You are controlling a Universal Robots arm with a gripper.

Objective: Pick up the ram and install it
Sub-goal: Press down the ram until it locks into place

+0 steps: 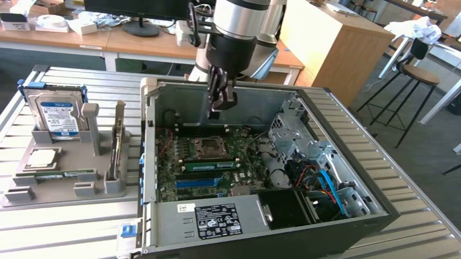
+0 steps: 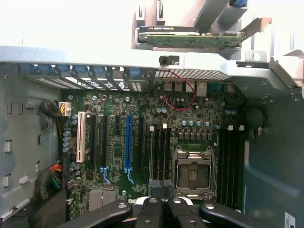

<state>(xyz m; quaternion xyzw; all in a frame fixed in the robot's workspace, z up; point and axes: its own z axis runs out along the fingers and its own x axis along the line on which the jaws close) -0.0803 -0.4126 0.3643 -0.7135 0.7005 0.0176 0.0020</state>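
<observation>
A long green ram stick (image 1: 56,175) lies flat along the front of a grey holder (image 1: 65,186) at the exterior view's left, outside the computer case. A second green stick (image 1: 209,163) sits in a slot beside the empty processor socket (image 1: 208,144) on the motherboard. My gripper (image 1: 219,113) hangs above the open case, over the motherboard's far side, its black fingers pressed together and holding nothing. In the wrist view the shut fingertips (image 2: 161,208) point down at the memory slots (image 2: 159,152) beside the socket (image 2: 192,173).
The holder also carries a hard drive (image 1: 58,112), a silver processor chip (image 1: 42,157) and an expansion card (image 1: 117,141) standing on edge. The case walls (image 1: 150,162), drive cage (image 1: 303,135) and cables (image 1: 324,183) ring the motherboard. A stool (image 1: 418,75) stands at the right.
</observation>
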